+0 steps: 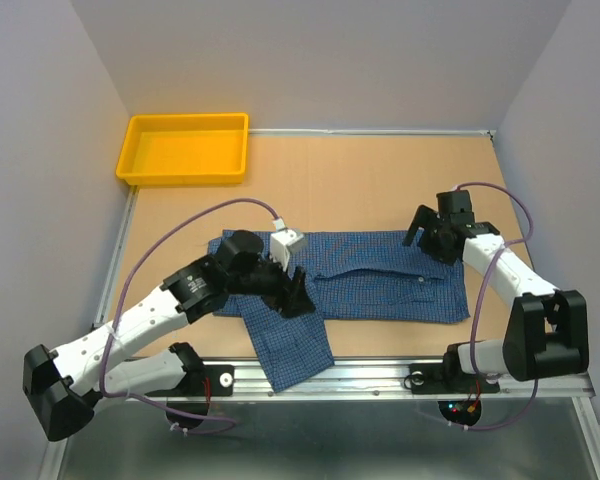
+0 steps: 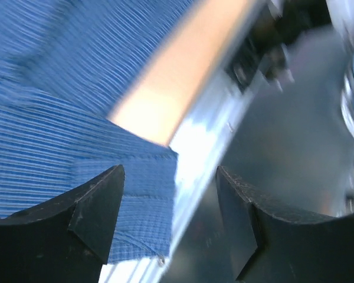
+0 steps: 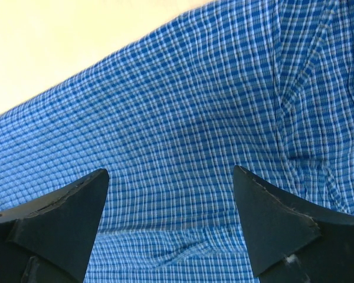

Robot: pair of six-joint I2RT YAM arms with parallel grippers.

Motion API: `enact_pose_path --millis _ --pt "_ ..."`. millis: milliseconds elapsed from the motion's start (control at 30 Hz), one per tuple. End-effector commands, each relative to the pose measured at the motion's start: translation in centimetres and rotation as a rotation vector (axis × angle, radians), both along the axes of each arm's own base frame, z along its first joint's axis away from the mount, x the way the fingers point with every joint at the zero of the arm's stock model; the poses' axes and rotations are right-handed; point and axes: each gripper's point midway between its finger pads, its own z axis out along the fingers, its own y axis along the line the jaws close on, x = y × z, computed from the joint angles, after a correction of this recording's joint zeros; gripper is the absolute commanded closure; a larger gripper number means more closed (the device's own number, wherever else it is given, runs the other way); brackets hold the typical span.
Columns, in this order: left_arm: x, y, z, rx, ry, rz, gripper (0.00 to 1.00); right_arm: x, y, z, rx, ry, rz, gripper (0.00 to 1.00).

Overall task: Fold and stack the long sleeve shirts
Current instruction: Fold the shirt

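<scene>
the blue shirt (image 1: 390, 285) looks light, limp and prone to sliding and wrinkling; pinch it along its near-left edge. left gripper (image 2: 170, 172) and right gripper (image 3: 171, 174) both gape open, empty.

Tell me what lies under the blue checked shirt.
The brown tabletop shows around the blue checked shirt, which lies spread on it. Its near flap overlaps the metal front rail. Anything beneath the cloth is covered and cannot be seen.
</scene>
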Motion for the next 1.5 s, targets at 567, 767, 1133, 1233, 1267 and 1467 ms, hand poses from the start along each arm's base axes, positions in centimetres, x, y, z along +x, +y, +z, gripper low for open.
enact_pose_path --millis 567,767,1133,1233,1267,1467 --pt "27.8 16.7 -14.7 0.215 0.357 1.269 0.27 7.7 -2.8 -3.7 -0.134 -0.047 -0.084 0.21" --pt "28.9 19.2 -15.0 0.185 0.380 1.332 0.27 11.1 -5.6 -3.2 -0.123 -0.080 -0.146 0.21" --pt "26.3 14.6 -6.3 0.045 0.197 1.161 0.27 9.8 2.3 6.8 0.311 -0.350 0.064 0.21" --pt "25.0 13.9 -5.7 0.034 0.175 1.132 0.27 7.7 3.5 5.8 0.403 -0.330 0.057 0.21" --pt "24.7 14.0 -6.0 0.038 0.182 1.137 0.27 6.6 3.7 4.2 0.419 -0.298 0.051 0.21" --pt "23.1 14.7 -10.9 0.103 0.282 1.179 0.27 3.7 1.2 -0.9 0.413 -0.253 -0.069 0.22"
